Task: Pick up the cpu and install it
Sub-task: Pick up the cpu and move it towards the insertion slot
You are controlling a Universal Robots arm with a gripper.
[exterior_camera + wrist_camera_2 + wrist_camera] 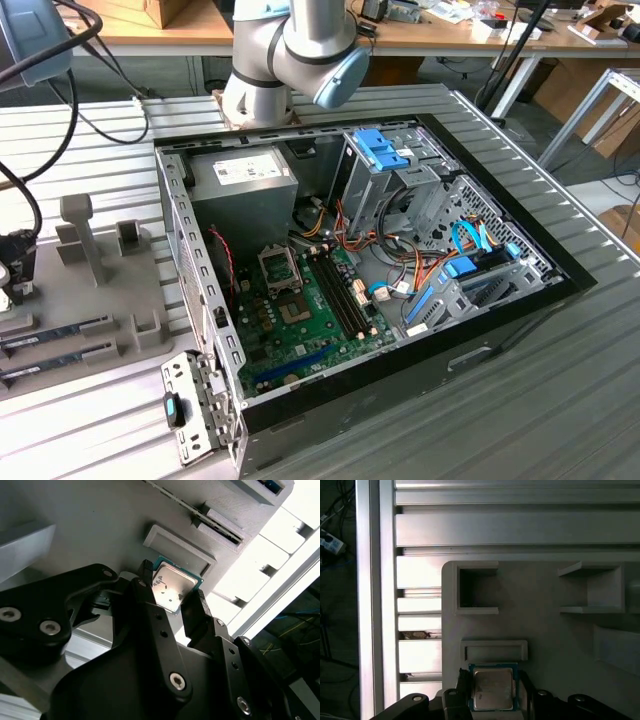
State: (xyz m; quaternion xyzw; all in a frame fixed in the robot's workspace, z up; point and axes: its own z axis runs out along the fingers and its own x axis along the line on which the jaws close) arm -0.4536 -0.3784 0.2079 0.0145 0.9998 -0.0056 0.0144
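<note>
An open case (400, 385) lies on the ribbed tabletop (520, 430). Inside it, a grey power-supply box (243, 185) sits behind the green motherboard (300, 310). Beside the case, at the exterior view's left, a grey tray (100, 300) holds two memory sticks (60, 330).

Open computer case (480, 350) lay on slatted table (500, 420). Motherboard (300, 310), grey power supply (245, 190) and blue-topped drive cage (385, 150) sat inside. Robot arm (290, 50) stood behind. Grey tray (90, 375) at exterior view's left.
</note>
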